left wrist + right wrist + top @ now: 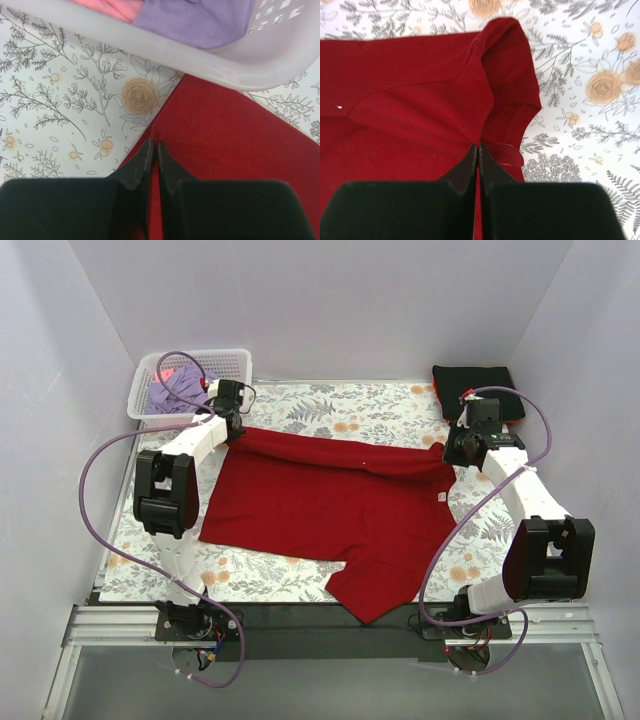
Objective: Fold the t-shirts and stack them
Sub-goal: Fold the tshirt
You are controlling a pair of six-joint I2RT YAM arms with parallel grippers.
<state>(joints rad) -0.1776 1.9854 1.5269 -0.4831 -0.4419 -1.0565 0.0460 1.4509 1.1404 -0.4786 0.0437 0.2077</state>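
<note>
I am pinching the limp, light red t-shirt at its far edge, left gripper and right gripper both clamped on cloth.

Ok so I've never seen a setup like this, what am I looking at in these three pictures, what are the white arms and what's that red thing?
These are two robot arms bolted at the near edge of a table. The wide picture comes from a camera above and behind them; the other two come from cameras on each wrist, looking past the black fingers.

On the floral cloth lies a red t-shirt, partly folded along its far edge. The left gripper is shut on the shirt's edge beside a white basket holding lavender and pink clothes. The right gripper is shut on the shirt near its sleeve. A folded black shirt sits at the far right, on something red.
</note>
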